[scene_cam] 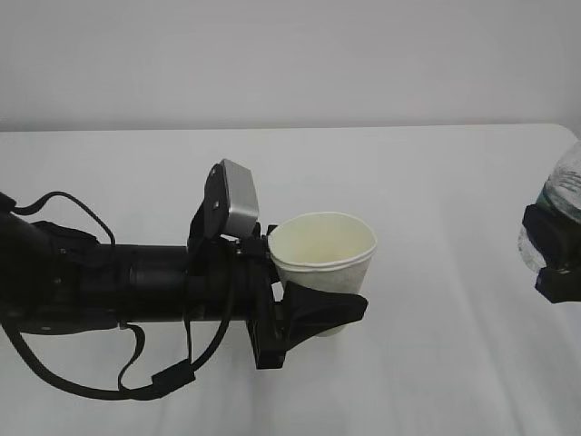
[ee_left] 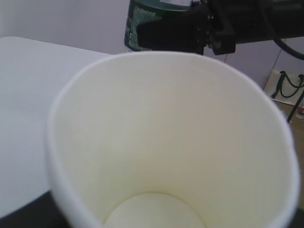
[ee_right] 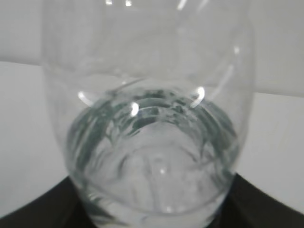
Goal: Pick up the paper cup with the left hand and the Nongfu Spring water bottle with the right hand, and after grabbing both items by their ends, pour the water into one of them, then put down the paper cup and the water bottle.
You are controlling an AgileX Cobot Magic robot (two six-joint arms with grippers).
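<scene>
Small white paper cup [scene_cam: 324, 257] with cream-coloured inside and rolled rim, grasped low on its tapered wall by the left hand [scene_cam: 313, 313], a black arm with looping cables and a grey box-shaped wrist module; jaws set moderately wide, one black finger plainly pressed across the near side of the cup's lower body, the far finger hidden behind it. Cup upright or close to it, mouth open toward the camera, apparently carried above the white surface [scene_cam: 436, 182] rather than resting on it, though contact at the base not clear to see. Inside of the cup [ee_left: 161, 142] dry and bare down to its round bottom in the left wrist view. At the far right edge of the exterior view, small clear ribbed plastic water bottle [scene_cam: 561, 195] held by the right hand [scene_cam: 554, 250], blocky black fingers clamped on its body at a moderate spread, only part of both visible. In the left wrist view, dark green label of that bottle [ee_left: 142, 23] just beyond the cup's far rim, black gripper [ee_left: 199, 28] wrapped around it. Right wrist view filled by the transparent bottle [ee_right: 147, 118], water pooled in its lower part, black jaws dark at the bottom corners. Cup and bottle well apart, not touching.
</scene>
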